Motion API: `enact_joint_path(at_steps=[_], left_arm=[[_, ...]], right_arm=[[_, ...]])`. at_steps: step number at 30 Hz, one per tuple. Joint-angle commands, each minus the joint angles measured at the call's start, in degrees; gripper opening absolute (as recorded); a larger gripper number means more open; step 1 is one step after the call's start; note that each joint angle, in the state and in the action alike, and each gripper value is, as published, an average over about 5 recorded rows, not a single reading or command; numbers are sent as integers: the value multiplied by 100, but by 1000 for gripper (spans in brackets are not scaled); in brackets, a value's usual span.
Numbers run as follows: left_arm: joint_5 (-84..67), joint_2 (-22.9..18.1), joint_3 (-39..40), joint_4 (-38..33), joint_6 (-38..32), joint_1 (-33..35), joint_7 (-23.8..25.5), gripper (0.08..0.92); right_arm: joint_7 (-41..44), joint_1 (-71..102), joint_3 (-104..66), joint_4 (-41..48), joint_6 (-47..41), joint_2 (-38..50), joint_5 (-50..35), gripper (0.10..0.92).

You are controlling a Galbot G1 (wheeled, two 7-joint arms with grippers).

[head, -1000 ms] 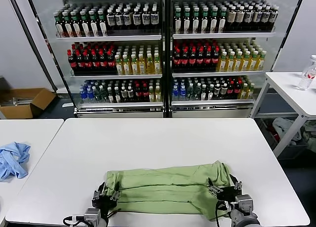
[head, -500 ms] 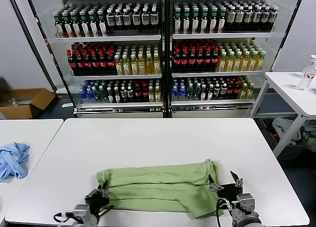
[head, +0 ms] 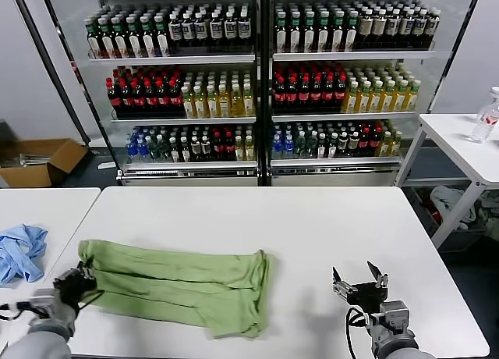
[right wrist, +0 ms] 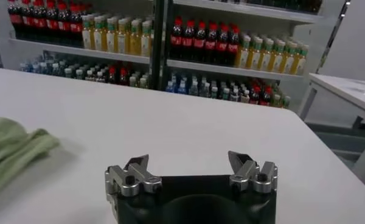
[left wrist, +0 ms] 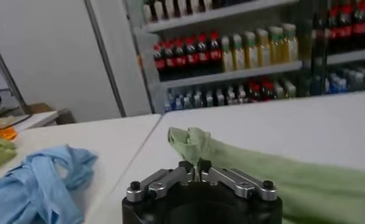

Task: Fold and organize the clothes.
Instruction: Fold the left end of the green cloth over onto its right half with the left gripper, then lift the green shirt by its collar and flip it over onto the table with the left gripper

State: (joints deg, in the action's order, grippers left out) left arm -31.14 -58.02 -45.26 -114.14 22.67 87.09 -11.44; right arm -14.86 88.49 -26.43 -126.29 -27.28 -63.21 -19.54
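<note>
The light green shirt (head: 179, 285) lies folded into a long band on the left half of the white table (head: 257, 218); its printed front is hidden. My left gripper (head: 78, 281) is shut on the shirt's left end at the table's left edge. In the left wrist view the fingers (left wrist: 186, 168) pinch the green cloth (left wrist: 274, 176) between them. My right gripper (head: 359, 279) is open and empty over the table's front right, clear of the shirt. In the right wrist view (right wrist: 190, 163) the shirt's end (right wrist: 12, 152) lies well off to one side.
A crumpled light blue garment (head: 19, 251) lies on the neighbouring table at the left. Drink coolers (head: 257, 78) stand behind the table. Another table with a water bottle (head: 485, 115) stands at the right. A cardboard box (head: 39, 160) sits on the floor at far left.
My left gripper has dragged the shirt leftward across the table. My right gripper stays open at the front right.
</note>
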Motion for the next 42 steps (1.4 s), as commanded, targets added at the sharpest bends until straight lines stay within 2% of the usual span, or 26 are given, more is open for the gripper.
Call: enact_joint_path(at_steps=[1,5,9,21,24,27,30,36,39,42], left_arm=[[-3212,-348,-31,-1809,320,12,12,118],[-3522,-984,1047,-2206,369,-102,-73,118],[-3532,-1271,1916,-2054,375,-349,-115,118],[-2738,-1388,3178,-580,460,-1110,-223,118],[-2480,-1401,3291,-414,561,-1206,-141,118],[-2443,-1380,3299,-557,692,-1166,58,130],[-2596,-1327,3267,-890,864,-1014,324,189],[-2735,-1143,2841,-1401,1031,-586,686,360],[-2261,-963,2380,-1416,811,-391,528,447],[-1362,-717,1891,-1006,294,-302,284,534]], right_arm=[[7,145,-54,-151,17,-24,64,822],[24,281,-180,-216,33,-12,81,823],[45,384,-314,-293,45,4,77,822],[79,590,-487,-420,100,-2,82,823],[78,596,-495,-424,104,-7,82,823],[78,599,-500,-426,105,-9,83,823],[80,600,-499,-413,107,-11,84,822],[84,551,-450,-361,112,-32,93,823],[86,507,-418,-331,112,-50,93,822],[86,467,-386,-300,114,-65,94,823]])
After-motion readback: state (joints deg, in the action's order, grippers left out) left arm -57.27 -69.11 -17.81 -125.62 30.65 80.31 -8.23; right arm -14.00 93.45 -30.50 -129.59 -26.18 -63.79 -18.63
